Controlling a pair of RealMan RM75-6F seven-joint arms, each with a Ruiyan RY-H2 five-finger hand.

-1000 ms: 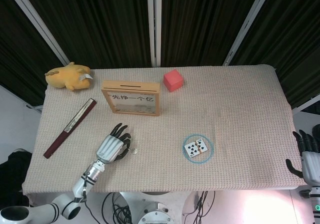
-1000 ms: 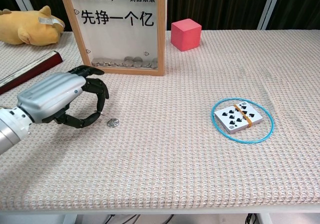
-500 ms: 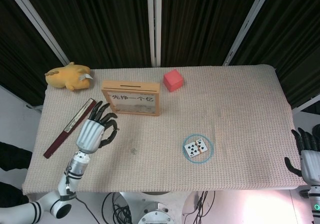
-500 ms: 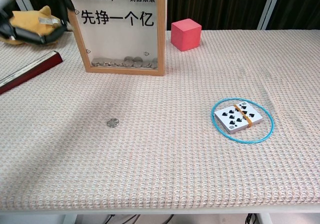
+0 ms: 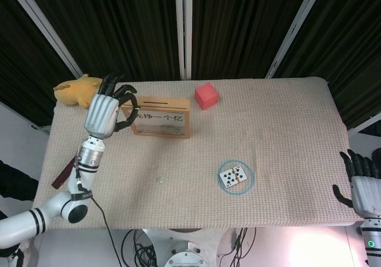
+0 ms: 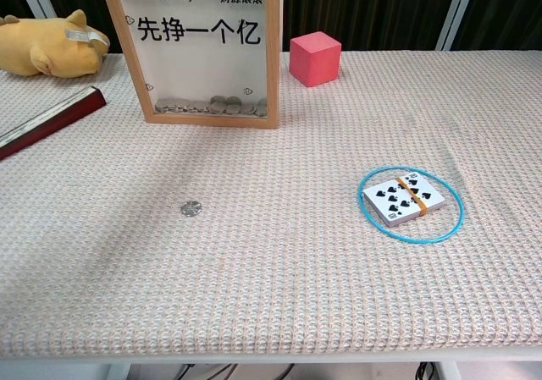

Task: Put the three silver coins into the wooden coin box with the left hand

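left hand (image 5: 106, 109): up at the left end of the wooden coin box (image 5: 157, 117), fingers curled, can't tell if it's got a coin
silver coin (image 6: 191, 208): on the tabletop (image 6: 279, 270), well away from that hand
right hand (image 5: 361, 184): off the tabletop's right edge, fingers spread, holding nothing

Wooden-framed coin box (image 6: 190, 50), shiny metal coin (image 6: 191, 208), rough woven tablecloth (image 6: 279, 270)

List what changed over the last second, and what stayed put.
The left hand rose from beside the loose coin and travelled to the wooden coin box, leaving the chest view; whether it holds a coin is unclear. That coin, the cards and the right hand stayed put.
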